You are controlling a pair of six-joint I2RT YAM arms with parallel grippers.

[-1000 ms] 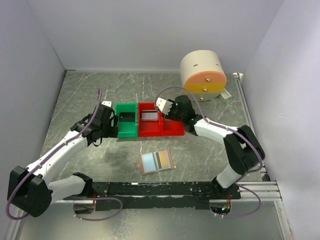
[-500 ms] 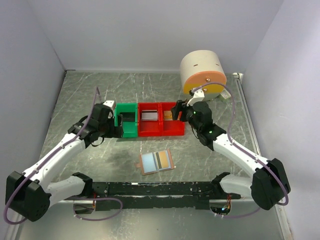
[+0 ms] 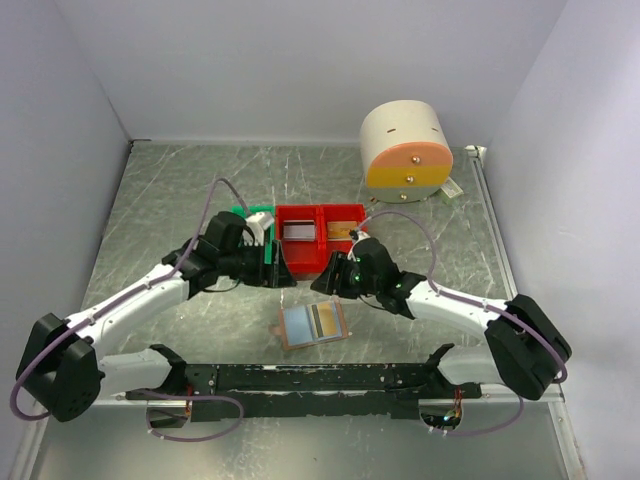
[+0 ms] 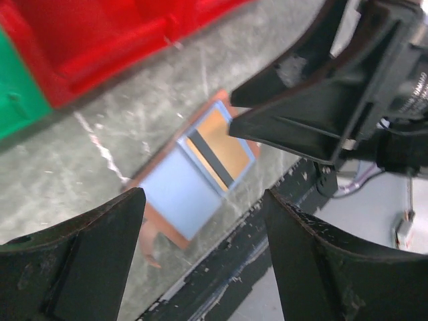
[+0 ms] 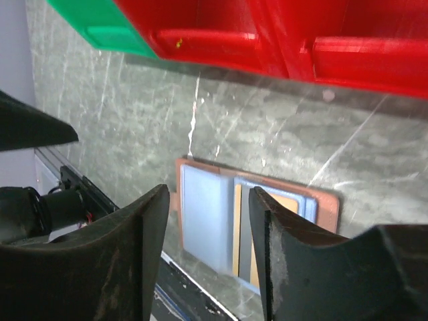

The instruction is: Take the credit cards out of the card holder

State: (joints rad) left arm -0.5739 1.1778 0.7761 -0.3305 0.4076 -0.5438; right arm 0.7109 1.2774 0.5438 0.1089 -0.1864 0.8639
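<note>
The left pincer (image 4: 202, 207) is spread wide with nothing between its fingers, and it hangs well above the surface (image 3: 180, 200), just in front of the red bins (image 3: 300, 258). The right pincer (image 5: 208, 197) is also spread and empty. It hovers close beside the left one, so the two nearly meet tip to tip above the same spot.

Through both gaps the card holder (image 3: 313, 323) shows below. It lies flat and open on the surface between the bins and the arm bases, with its pale blue lining facing up. Neither pincer touches it. A gold-brown card (image 4: 226, 144) with a dark stripe sits in one of its pockets. Whether more cards are tucked behind it I cannot tell.

Farther out, a silver-grey card (image 3: 298, 231) lies in one red compartment and a gold-brown one (image 3: 340, 230) in the next. The green bin (image 4: 13, 87) beside them is mostly hidden by the left arm, so what it holds cannot be seen.

The task looks partly done. Some cards are already out and dropped in the bins, while at least one is left in the holder. What remains, as I judge it, is for one pincer to pin the holder down while the other slides that card free.
</note>
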